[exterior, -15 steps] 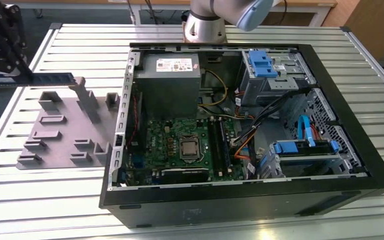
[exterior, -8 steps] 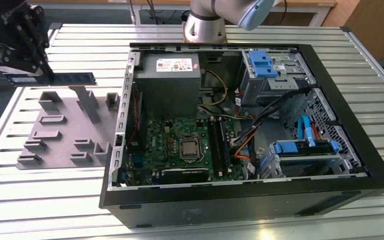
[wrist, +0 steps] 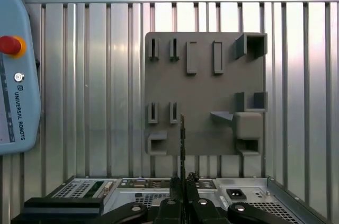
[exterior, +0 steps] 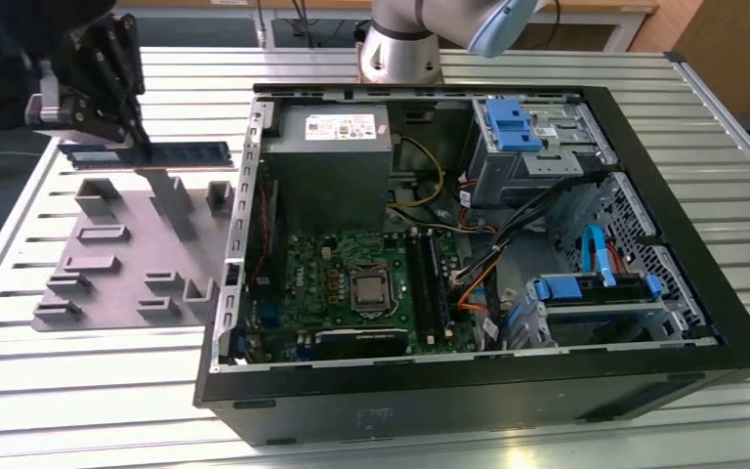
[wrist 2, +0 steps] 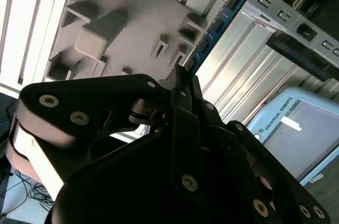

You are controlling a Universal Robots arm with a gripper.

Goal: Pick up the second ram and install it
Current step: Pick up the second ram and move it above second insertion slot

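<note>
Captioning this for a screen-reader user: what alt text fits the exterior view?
The pincer grips the second ram beside a grey tray at the exterior view's left. An open computer case, its green motherboard exposed, lies at the exterior view's right.

Claw (wrist 2: 181,74) clamped on 2nd ram (wrist 2: 217,24), beside grey tray (wrist 2: 132,23)

- White sticker (exterior: 345,127) on grey power supply (exterior: 329,171), upper middle of exterior view. Carries coloured marks and rows of fine print, all too small to read.
- Pale blue pendant (wrist: 16,75) in first wrist view. Single line of dark lettering (wrist: 20,115) runs lengthwise along casing, beyond red button (wrist: 9,45) on yellow ring.
- Same pendant (wrist 2: 296,123) in second wrist view. Short line of dark lettering (wrist 2: 278,124) along rim of casing, beside grey screen.
</note>
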